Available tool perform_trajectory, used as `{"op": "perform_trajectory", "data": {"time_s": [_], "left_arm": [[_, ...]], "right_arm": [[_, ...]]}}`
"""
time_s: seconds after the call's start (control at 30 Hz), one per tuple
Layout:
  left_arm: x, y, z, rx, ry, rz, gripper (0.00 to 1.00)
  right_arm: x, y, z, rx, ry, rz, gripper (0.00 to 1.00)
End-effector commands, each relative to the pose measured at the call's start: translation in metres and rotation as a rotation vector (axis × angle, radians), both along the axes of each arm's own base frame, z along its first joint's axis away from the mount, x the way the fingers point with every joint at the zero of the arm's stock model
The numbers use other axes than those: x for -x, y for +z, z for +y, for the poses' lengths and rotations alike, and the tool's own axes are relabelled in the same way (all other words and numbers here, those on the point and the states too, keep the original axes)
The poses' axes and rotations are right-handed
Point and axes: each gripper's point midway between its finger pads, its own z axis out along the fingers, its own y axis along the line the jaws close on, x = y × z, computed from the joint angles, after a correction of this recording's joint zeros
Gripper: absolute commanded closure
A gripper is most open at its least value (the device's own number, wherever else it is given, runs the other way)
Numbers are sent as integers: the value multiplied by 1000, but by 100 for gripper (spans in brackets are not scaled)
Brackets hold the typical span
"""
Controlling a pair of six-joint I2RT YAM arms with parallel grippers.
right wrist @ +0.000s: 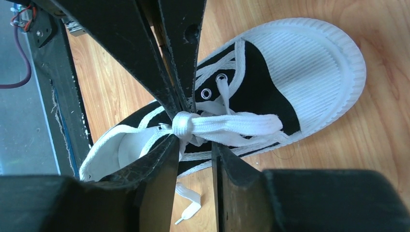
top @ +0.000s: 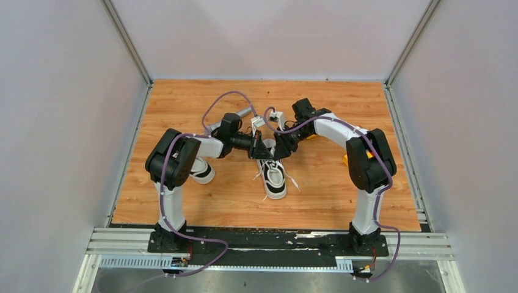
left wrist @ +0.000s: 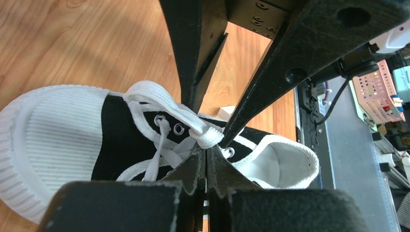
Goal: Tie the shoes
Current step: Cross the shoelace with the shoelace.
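One shoe lies mid-table with its heel toward the arm bases; it has a black upper, a white ribbed toe cap and white laces. A lace loop stretches across its tongue from a bunched knot. My left gripper is shut, its tips pinching the lace at that knot. Opposite it, my right gripper stands open with a gap between its fingers, the loop lying just past its tips. The other shoe sits at the left, half hidden behind the left arm.
A loose lace end trails on the wooden table beside the shoe. A yellow object peeks out behind the right arm. White walls close in three sides, and a metal rail runs along the near edge.
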Motion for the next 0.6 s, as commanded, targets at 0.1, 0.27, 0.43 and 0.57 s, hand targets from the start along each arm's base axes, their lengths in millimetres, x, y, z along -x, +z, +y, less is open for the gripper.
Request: {"op": "perform_trajectory", "data": {"time_s": [0.1,0.27,0.43,0.57], "left_arm": [[3,6,4,50,-65,-24,100],[1,-2,10,-17,-80,-37,100],[-3,-3,13,-55,-90,-74,100],[-4,1,12,-57,-107,-90,100]], "right_arm": [[-5,31,1,-135,90,-59,63],[-13,27,-7,-134,109,-62,63],[-18,21,-1,-150,120,-41,65],[-20,16,4,-156,128,-24,66]]}}
